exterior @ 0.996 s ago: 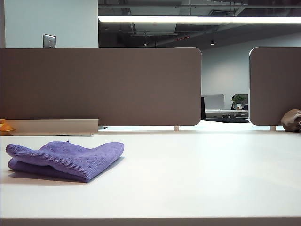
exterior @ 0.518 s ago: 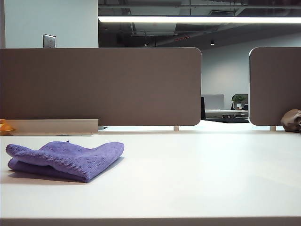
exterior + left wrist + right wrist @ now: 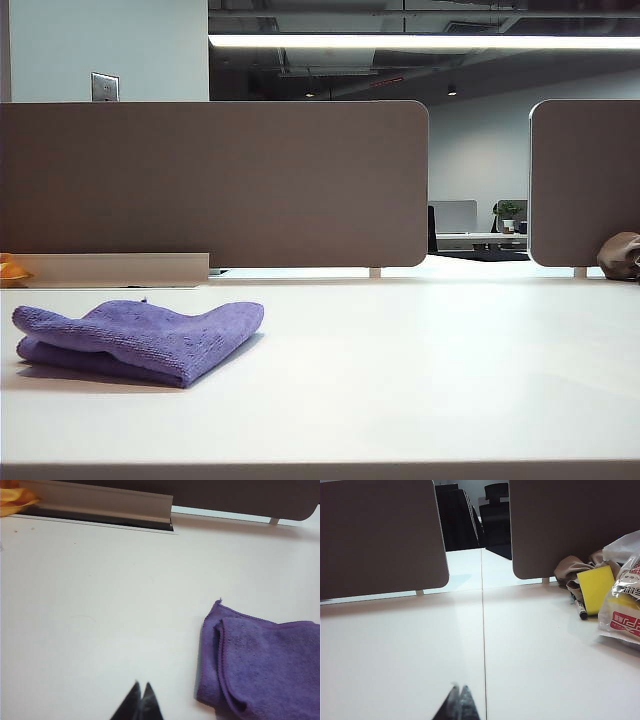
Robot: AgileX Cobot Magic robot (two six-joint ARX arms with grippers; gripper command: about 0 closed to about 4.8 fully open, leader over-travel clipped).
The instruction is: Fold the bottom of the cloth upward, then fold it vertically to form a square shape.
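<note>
The white table takes up most of the scene, with grey divider panels standing along its far edge. On it the cloth lies already doubled over into a compact, layered bundle on the left side, its long axis running roughly across the exterior view, folded edges stacked and a little uneven. In the left wrist view the cloth sits just off to one side of the left gripper, near but not touching, with bare table between them; the fingers are pressed together and holding nothing. The right gripper is likewise closed on nothing, and no purple shows ahead of it, only open table and the seam running away from the tips. So the left arm is plainly the nearer one for any tidying of the fold, which looks largely done. Beyond the right gripper, well apart, sits clutter: a plastic bag, a yellow pad, a brownish lump and a marker. Nothing stands between the left gripper and the cloth.
</note>
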